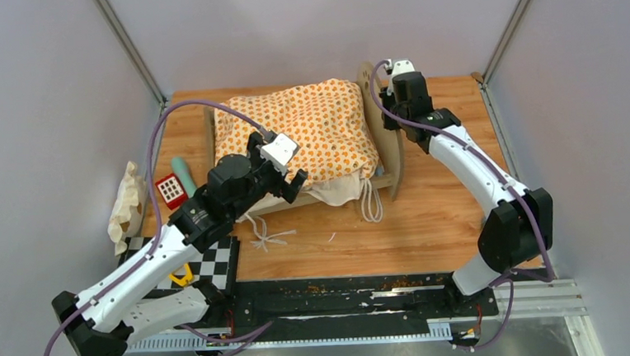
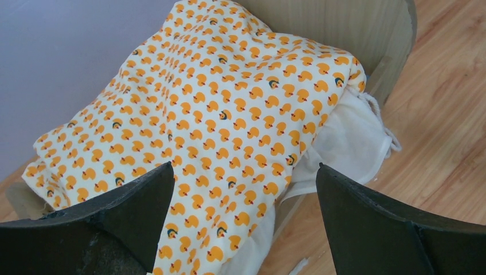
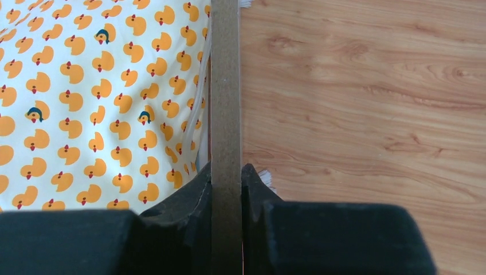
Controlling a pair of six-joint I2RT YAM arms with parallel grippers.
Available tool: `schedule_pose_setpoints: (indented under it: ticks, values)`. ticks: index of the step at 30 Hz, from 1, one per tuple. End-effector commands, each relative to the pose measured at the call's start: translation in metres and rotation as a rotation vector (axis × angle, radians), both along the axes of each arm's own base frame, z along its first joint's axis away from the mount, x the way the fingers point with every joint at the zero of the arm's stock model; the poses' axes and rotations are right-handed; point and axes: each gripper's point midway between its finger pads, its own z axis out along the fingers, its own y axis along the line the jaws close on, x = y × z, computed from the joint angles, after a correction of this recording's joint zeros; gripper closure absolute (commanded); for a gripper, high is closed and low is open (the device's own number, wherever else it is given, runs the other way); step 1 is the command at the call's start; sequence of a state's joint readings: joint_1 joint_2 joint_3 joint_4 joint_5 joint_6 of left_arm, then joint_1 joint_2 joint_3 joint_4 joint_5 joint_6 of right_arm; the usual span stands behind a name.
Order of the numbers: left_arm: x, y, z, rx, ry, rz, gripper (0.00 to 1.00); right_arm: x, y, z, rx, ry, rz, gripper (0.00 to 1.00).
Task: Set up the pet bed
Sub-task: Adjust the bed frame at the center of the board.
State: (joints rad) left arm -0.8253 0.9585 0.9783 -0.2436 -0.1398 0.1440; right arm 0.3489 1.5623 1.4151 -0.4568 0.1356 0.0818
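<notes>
The pet bed (image 1: 394, 155) stands at the back middle of the table, a light-wood frame with its right end board upright. An orange duck-print cushion (image 1: 308, 125) with a cream edge lies over it, hiding the base. My right gripper (image 1: 389, 114) is shut on the top edge of the right end board (image 3: 225, 86); in the right wrist view both fingers press that board (image 3: 226, 169). My left gripper (image 1: 285, 173) hangs open over the middle of the cushion's near edge, nothing between its fingers (image 2: 245, 166). The left end board is mostly hidden.
White ties (image 1: 369, 199) trail off the cushion's front onto the table, more string (image 1: 261, 235) lying nearer. At the left lie a crumpled cream cloth (image 1: 126, 202), a small red toy (image 1: 169, 189) and a teal object (image 1: 182, 171). A checkerboard (image 1: 218, 262) sits near the left arm.
</notes>
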Motion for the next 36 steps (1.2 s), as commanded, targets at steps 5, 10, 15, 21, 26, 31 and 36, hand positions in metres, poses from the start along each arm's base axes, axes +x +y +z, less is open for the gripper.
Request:
schedule_pose_setpoints:
  ticks: [5, 10, 15, 21, 26, 31, 36]
  values:
    - [0.006, -0.035, 0.023, -0.025, -0.078, -0.132, 0.01, -0.016, -0.033, 0.029, 0.078, -0.055, -0.235, 1.00]
    - [0.013, -0.063, 0.022, 0.007, -0.081, -0.222, 0.04, -0.028, -0.045, 0.026, 0.126, -0.044, -0.340, 1.00]
    - [0.018, -0.088, 0.020, 0.052, -0.126, -0.331, 0.04, -0.033, -0.038, 0.033, 0.178, -0.074, -0.302, 0.80]
    - [0.006, -0.117, 0.016, 0.181, -0.259, -0.588, 0.01, -0.061, -0.029, 0.086, 0.202, -0.183, -0.119, 0.40]
    - [-0.008, -0.141, 0.002, 0.339, -0.442, -0.818, 0.03, -0.115, -0.034, 0.137, 0.185, -0.336, 0.050, 0.32]
    - [-0.002, -0.166, -0.031, 0.481, -0.481, -0.950, 0.07, -0.166, -0.042, 0.148, 0.171, -0.393, 0.125, 0.30]
    - [-0.001, -0.188, -0.059, 0.596, -0.469, -1.047, 0.15, -0.199, -0.055, 0.146, 0.154, -0.403, 0.122, 0.29]
